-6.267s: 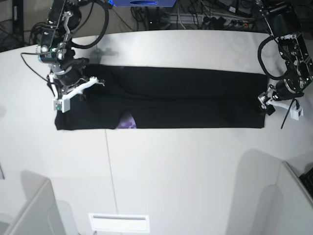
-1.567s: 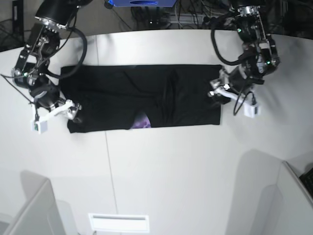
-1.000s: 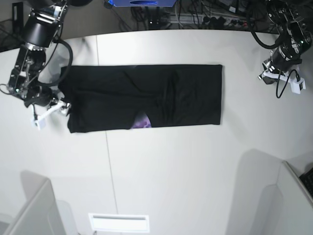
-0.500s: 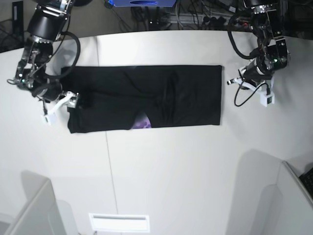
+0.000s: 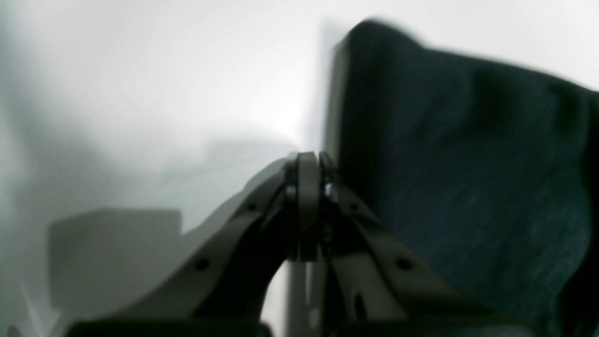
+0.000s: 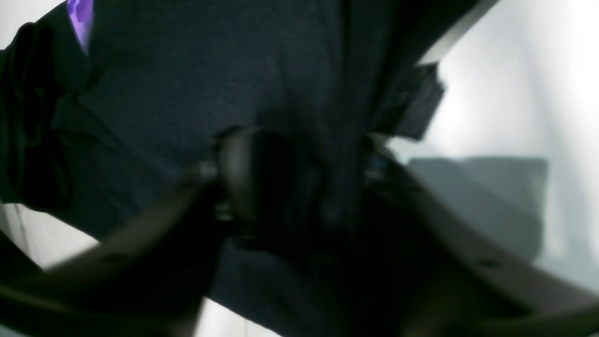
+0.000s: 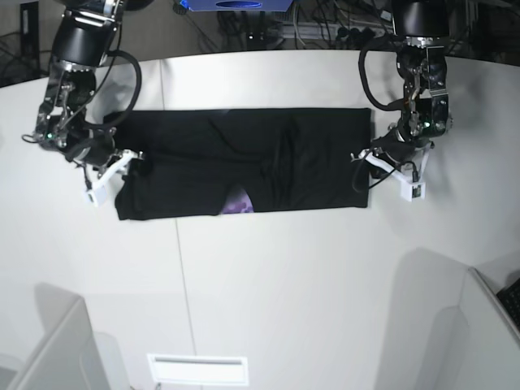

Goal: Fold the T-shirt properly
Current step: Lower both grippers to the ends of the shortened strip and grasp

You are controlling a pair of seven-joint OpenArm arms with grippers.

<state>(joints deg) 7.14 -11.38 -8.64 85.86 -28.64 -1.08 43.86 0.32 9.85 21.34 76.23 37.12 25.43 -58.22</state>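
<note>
Bringing the 9 o'clock end of the T-shirt [image 7: 325, 150] inward looks like my step here, to make the black strip more compact. From the base camera, it lies across the 12 o'clock half of the bench [image 7: 309, 301], with a raised crease [image 7: 282, 154] just toward 3 o'clock of its middle and a purple patch [image 7: 237, 201] showing at its 6 o'clock edge.

My right tool [image 6: 299, 182] is over the 9 o'clock end, its jaws apart with cloth between them; I can't tell whether they have any real bite on it. My left tool [image 5: 310, 201] has its jaws together beside the 3 o'clock edge, and I see no cloth clearly caught in it.

I'd want the right jaws to gather every layer before I lift, since a shallow pinch could peel off only the top one. Then I'd raise the end just enough to clear the bench and carry it toward 3 o'clock in a low arc, keeping the long edges parallel. The left tool could steady the far end with light pressure; pushing hard might ruck it up. I'd lay the fold down gradually, smoothing toward 9 o'clock.
</note>
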